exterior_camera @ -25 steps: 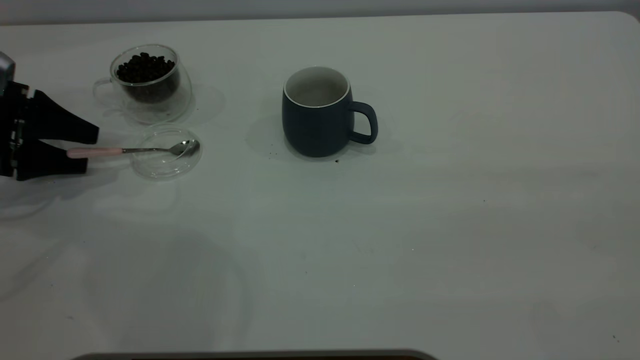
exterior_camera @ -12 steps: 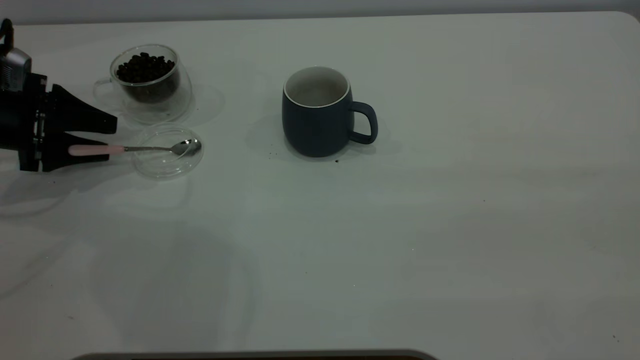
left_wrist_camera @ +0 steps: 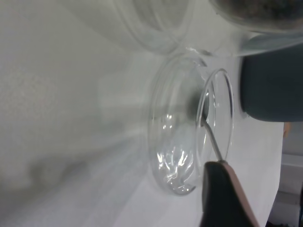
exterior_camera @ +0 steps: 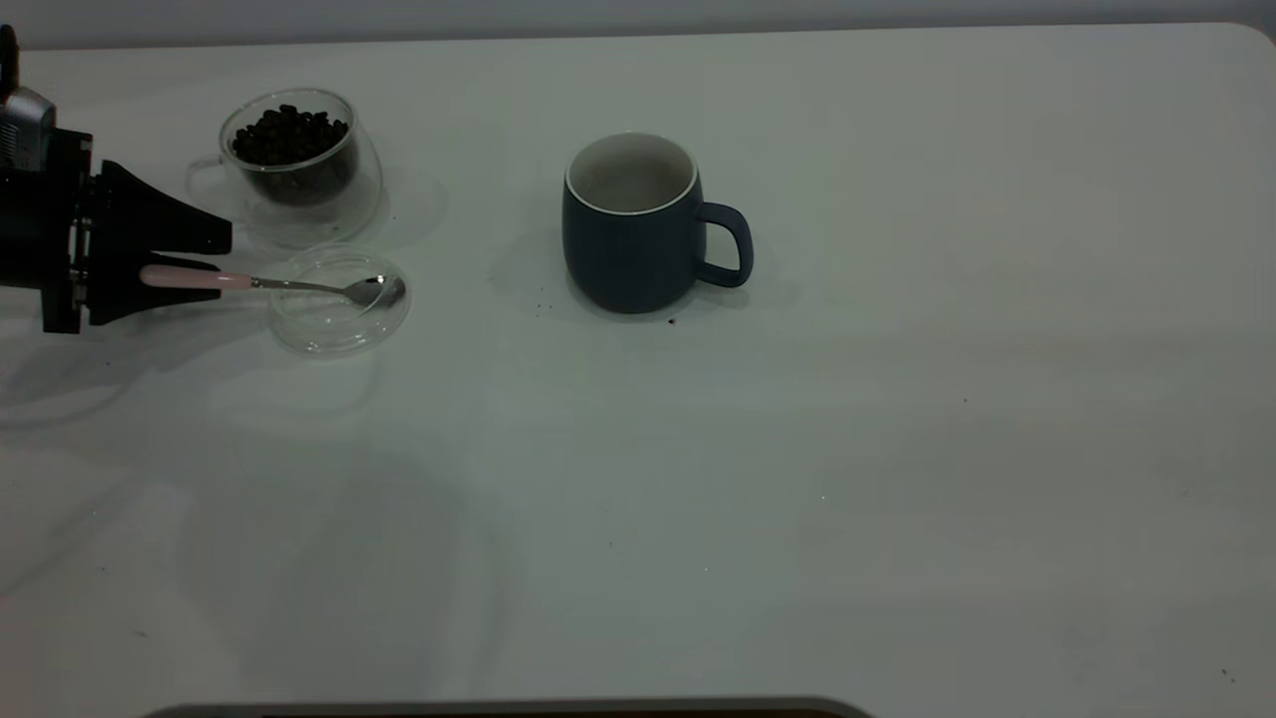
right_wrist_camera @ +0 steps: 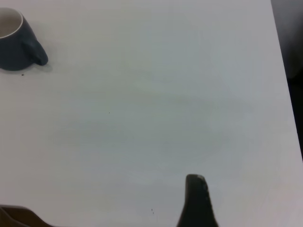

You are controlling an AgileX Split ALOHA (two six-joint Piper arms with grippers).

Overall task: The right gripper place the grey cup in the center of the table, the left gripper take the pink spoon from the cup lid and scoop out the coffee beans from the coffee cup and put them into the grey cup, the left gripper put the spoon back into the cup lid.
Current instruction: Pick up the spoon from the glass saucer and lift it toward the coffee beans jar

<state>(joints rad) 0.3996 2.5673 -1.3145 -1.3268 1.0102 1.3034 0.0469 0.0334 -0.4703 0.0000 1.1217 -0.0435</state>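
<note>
My left gripper is at the table's far left, closing on the pink spoon by its pale handle. The handle end is raised off the table. The metal bowl rests in the clear cup lid. Just behind the lid stands the glass coffee cup holding coffee beans. The grey cup stands upright mid-table, handle to the right, nothing visible inside. In the left wrist view the lid lies ahead of my gripper. My right gripper hangs far from the grey cup.
A few dark specks lie on the table by the grey cup's base. The table's back edge runs along the top of the exterior view, with a rounded corner at the right. A dark edge shows at the bottom.
My left gripper slid right along the pink handle and its jaws narrowed onto it. The handle end then rose, and the spoon's bowl shifted slightly right in the lid.
</note>
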